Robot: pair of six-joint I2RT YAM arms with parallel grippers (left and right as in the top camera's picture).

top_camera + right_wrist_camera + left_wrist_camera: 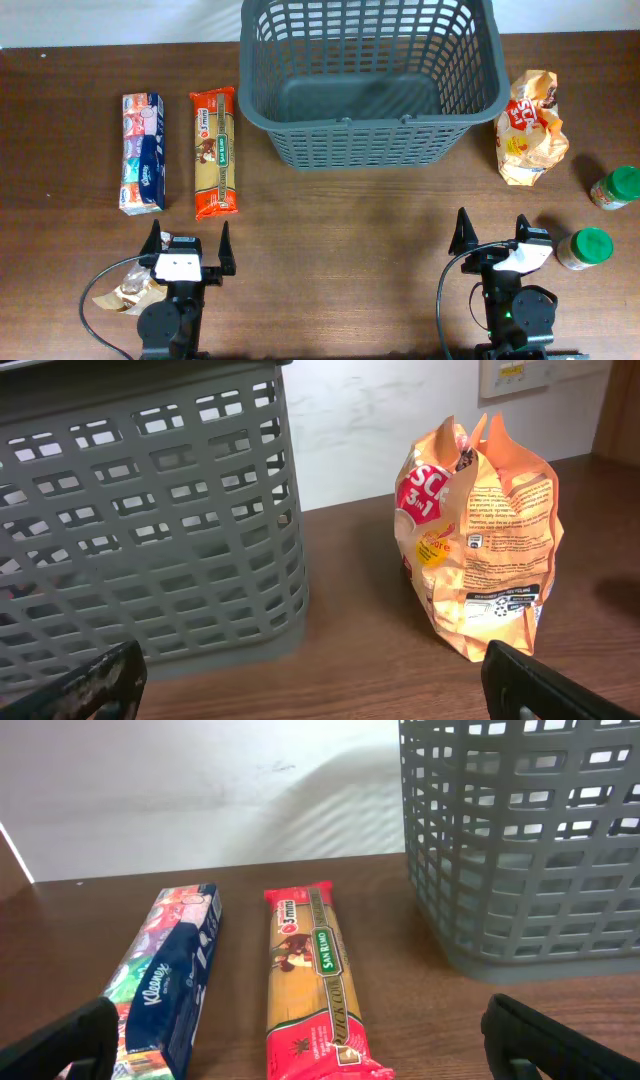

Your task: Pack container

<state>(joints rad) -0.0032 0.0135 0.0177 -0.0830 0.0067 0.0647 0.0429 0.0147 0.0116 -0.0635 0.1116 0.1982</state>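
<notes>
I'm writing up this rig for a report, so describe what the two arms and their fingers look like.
The left gripper and right gripper match: black round joint housings, and a white block behind two black, pointed fingers. A dark cable loops out beside each base. A small green light shows on the right arm.

Tabletop inventory. Container (370, 135): one. Tissue pack (141, 152): one. Spaghetti packet (215, 152): one. Orange snack bag (532, 128): one. Green-lidded jars: two, far jar (617, 187) and near jar (585, 248). Crumpled wrapper (130, 293): one. Grippers: two, left gripper (190, 232) and right gripper (491, 222).
</notes>
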